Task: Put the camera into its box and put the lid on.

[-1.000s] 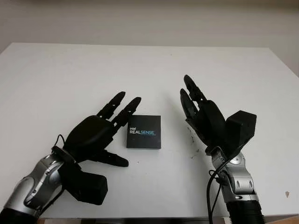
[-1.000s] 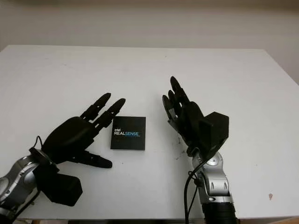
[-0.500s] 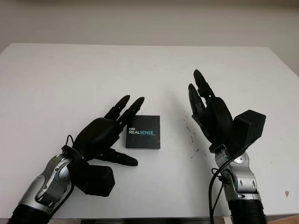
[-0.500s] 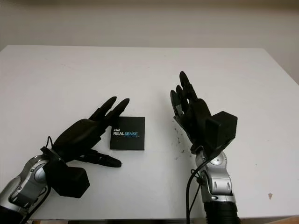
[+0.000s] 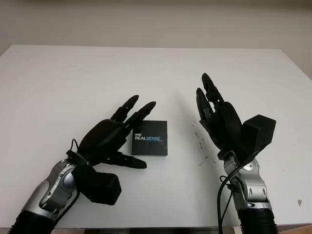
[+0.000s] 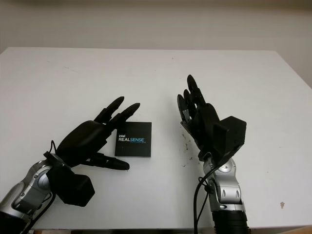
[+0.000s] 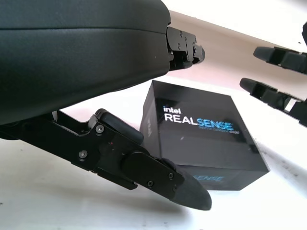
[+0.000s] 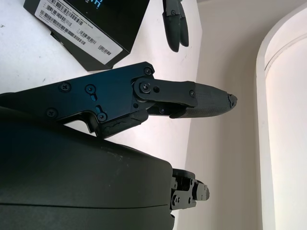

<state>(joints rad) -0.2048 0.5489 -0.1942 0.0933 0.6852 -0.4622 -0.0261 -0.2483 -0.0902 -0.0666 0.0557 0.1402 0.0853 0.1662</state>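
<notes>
A black box with its lid on, printed "intel REALSENSE" (image 5: 150,138), lies on the white table (image 5: 63,83) near the front middle. My left hand (image 5: 122,131) hovers just left of the box, open, its fingertips reaching past the box's far-left corner and its thumb (image 7: 144,167) along the box's front edge. My right hand (image 5: 214,114) is raised to the right of the box, open, palm turned toward it and well apart from it. The box (image 7: 201,132) shows closed in the left wrist view; its label side (image 8: 81,33) appears in the right wrist view.
Small dark specks (image 5: 200,144) mark the table between the box and my right hand. The table's front edge (image 5: 161,227) runs close below both arms. A wall stands behind the table's far edge.
My left hand has moved forward and right, closer to the box, with its fingers lifted over the box's corner. My right hand rose and shifted a little right, away from the box.
</notes>
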